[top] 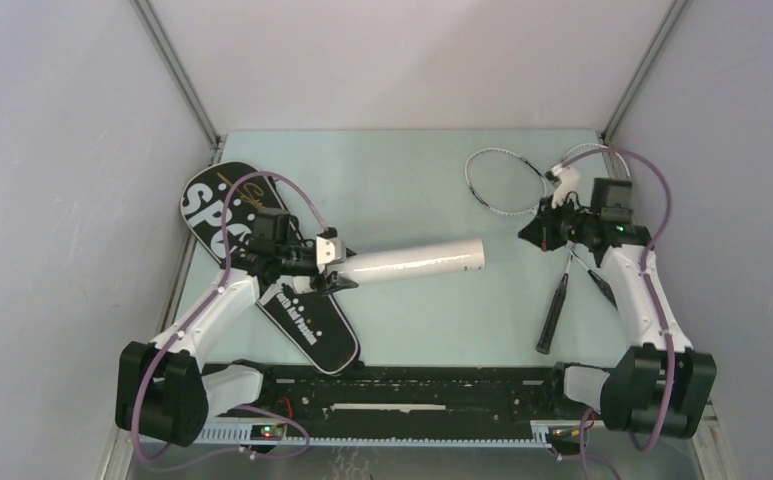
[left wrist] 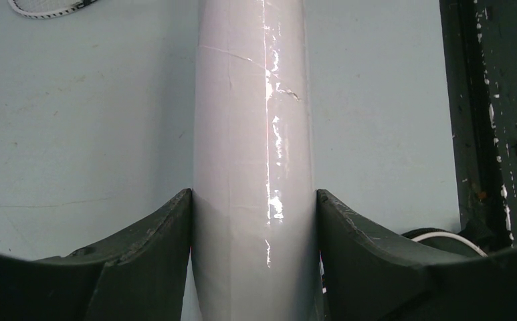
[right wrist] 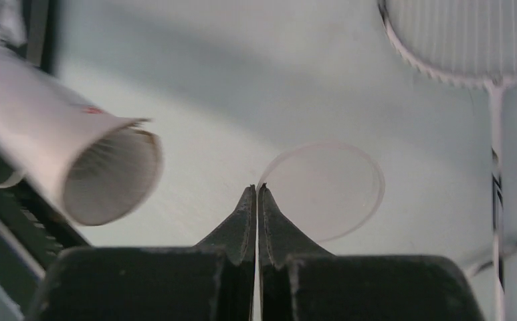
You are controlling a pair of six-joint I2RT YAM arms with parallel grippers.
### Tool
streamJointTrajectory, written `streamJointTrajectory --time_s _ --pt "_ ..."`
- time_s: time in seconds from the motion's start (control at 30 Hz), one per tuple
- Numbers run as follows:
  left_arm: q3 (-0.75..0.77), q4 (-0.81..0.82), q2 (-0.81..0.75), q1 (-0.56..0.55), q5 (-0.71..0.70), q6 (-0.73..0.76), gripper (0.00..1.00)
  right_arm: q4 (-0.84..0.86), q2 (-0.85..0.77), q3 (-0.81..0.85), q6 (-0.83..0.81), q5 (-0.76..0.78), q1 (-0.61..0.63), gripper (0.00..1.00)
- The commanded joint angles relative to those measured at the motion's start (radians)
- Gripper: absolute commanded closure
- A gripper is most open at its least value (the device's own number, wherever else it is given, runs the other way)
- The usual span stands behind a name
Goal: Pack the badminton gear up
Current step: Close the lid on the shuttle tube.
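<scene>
**On the desk's left, a tube in my grip; on the right, a lid in my pinch**

At the far left the black bag (top: 210, 212) lies flat on the desk (top: 412, 170), and my left arm reaches low across it, forearm nearly level and wrist turned to face right. My left claw (top: 334, 268) is clamped around the white tube (top: 417, 260) near its left end, one finger on each side. The tube runs out to the right with its open mouth toward my other arm. I judge the tube light and stiff, but its thin wall would dent under a hard squeeze. The glossy tape along it looks slick, so a firm hold on both sides near the end suits it.

Right of centre, my right arm rises from its base and bends forward, wrist tipped down over the desk. My right claw (right wrist: 256, 190) is clenched tight, and its tips seem to pinch the rim of a thin clear lid (right wrist: 329, 190). That lid looks featherlight and bendy. It can only be held by the edge, and it could slip out or flex as it meets the tube.

Furthest right the racquets (top: 502, 182) lie beside that arm, thin-framed and springy, best taken by the black handle (top: 554, 310). I see no loose shuttlecocks.
</scene>
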Motion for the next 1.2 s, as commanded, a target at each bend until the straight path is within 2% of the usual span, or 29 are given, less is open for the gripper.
streamJointTrajectory --time_s 0.0,0.17,0.3,0.47,0.63,1.07,1.17 --pt "0.041 0.137 -0.011 -0.002 0.090 -0.134 0.55 0.106 -0.070 0.019 0.178 -0.416 -0.062 1.00" --pt "0.064 0.207 -0.003 -0.005 0.111 -0.229 0.55 0.277 -0.064 0.019 0.372 -0.605 -0.088 1.00" --pt "0.068 0.281 -0.002 -0.004 0.126 -0.311 0.55 0.352 -0.049 0.012 0.463 -0.670 -0.090 1.00" --pt "0.072 0.291 0.001 -0.009 0.159 -0.313 0.55 0.399 -0.021 0.002 0.520 -0.741 -0.089 1.00" --pt "0.074 0.285 0.006 -0.010 0.186 -0.287 0.54 0.320 -0.012 0.003 0.461 -0.800 -0.087 1.00" --pt "0.101 0.199 0.020 -0.041 0.184 -0.196 0.54 -0.224 0.043 0.134 0.005 -0.924 -0.088 1.00" --pt "0.101 0.198 0.020 -0.041 0.190 -0.196 0.54 -0.283 0.064 0.152 -0.050 -0.953 -0.094 1.00"
